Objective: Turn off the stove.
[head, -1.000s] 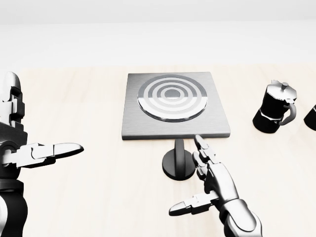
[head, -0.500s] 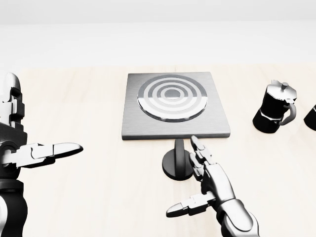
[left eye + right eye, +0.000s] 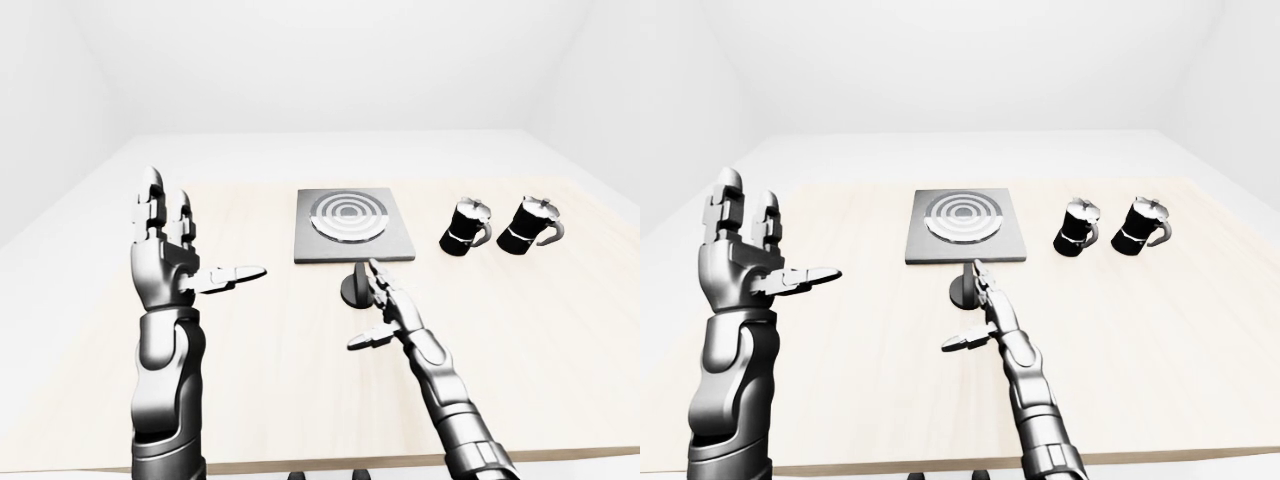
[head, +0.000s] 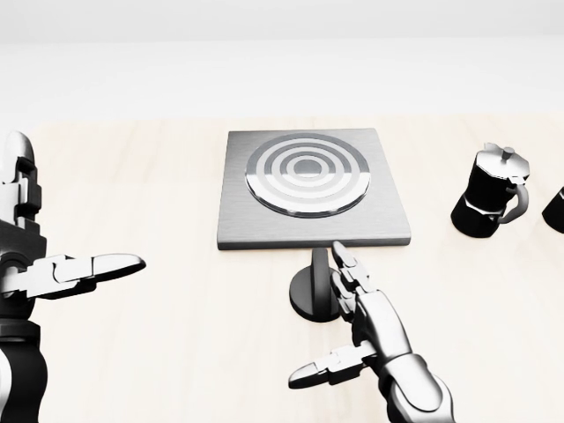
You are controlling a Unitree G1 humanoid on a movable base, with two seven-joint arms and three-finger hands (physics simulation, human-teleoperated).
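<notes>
Right robot hand [image 4: 357, 304] shifted left onto stove knob [image 4: 315, 295], fingers spread; left robot hand [image 3: 165, 250] open.

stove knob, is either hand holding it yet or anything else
Nothing is held. The right hand is open, its fingers beside the stove knob, not closed round it. The left hand is open and raised.

Head view. Centre: square brushed-metal stove plate [image 4: 313, 189] with concentric silver rings on a pale wooden desk [image 4: 176, 352]. Just below it, a round black stove knob [image 4: 315, 293]. Lower right: right robot hand [image 4: 357, 313], fingers spread, fingertips overlapping the knob. Left edge: left robot hand [image 4: 53, 269], open. Right: black moka pot [image 4: 489, 194].
</notes>
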